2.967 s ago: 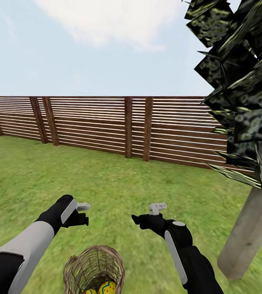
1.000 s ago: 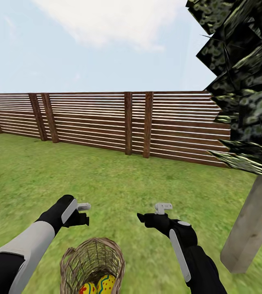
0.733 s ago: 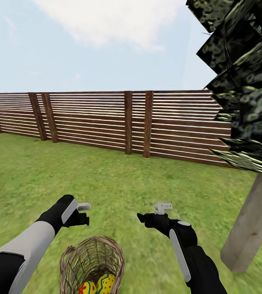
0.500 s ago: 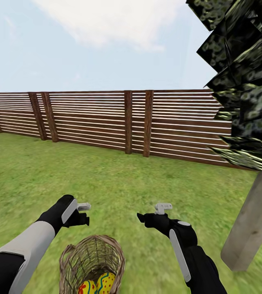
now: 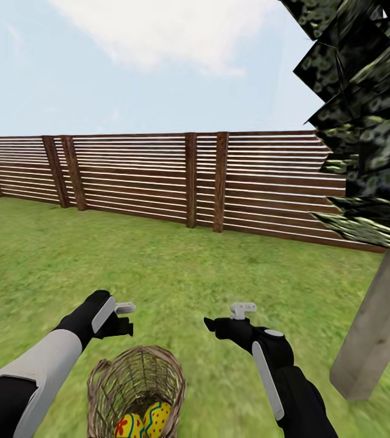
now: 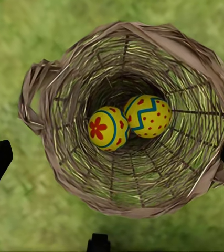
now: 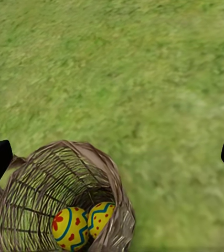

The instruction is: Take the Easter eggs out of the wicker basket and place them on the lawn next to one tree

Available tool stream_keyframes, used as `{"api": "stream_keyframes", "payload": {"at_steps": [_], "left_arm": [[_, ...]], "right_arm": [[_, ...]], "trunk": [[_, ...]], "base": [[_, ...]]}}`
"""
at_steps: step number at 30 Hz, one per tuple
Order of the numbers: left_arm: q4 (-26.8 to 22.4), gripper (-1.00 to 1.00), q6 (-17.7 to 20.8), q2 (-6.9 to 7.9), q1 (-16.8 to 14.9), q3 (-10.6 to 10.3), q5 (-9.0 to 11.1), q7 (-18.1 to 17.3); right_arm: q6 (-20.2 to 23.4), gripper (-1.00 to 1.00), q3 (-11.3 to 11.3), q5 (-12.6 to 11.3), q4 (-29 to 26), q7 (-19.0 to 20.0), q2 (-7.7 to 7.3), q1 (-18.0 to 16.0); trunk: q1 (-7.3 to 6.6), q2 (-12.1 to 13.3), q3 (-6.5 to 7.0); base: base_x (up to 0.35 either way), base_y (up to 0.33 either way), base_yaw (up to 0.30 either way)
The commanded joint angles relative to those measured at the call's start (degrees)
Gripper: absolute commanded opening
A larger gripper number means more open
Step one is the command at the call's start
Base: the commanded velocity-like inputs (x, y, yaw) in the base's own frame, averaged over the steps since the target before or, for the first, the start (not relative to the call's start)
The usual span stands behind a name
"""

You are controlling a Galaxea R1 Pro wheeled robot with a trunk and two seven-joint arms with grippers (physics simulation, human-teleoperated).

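Wicker basket (image 6: 127,118): two eggs (image 6: 129,121) visible inside; third not discernible.
Tree (image 5: 374,325): no eggs beside trunk.
Left gripper (image 5: 123,317): spread, empty.
Right gripper (image 5: 228,317): spread, empty.
Progress: judged not started.

Bright flat daylight, no clear shadows; lawn (image 5: 176,267) texture blurry twd edges.

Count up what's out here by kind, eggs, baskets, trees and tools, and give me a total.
Easter eggs in view: 2, a red-flower egg and a blue-zigzag egg, both in the basket
Wicker basket: 1
Tree: 1
Tools: 2, left tool, right tool
Total: 6
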Motion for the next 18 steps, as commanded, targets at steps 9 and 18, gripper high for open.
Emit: {"api": "stream_keyframes", "payload": {"at_steps": [9, 18], "left_arm": [[-0.06, 1.00, 0.16, 0.04, -0.03, -0.43, 0.61, 0.43], [-0.06, 1.00, 0.16, 0.04, -0.03, -0.43, 0.61, 0.49]], "right_arm": [[0.30, 1.00, -0.01, -0.51, -0.04, -0.11, 0.03, -0.04], [0.30, 1.00, -0.03, -0.50, -0.03, -0.12, 0.02, -0.04]], "trunk": [[1.98, -3.66, -1.68], [3.95, -7.27, -3.30]], "base": [[0.000, 0.000, 0.000], [0.000, 0.000, 0.000]]}}
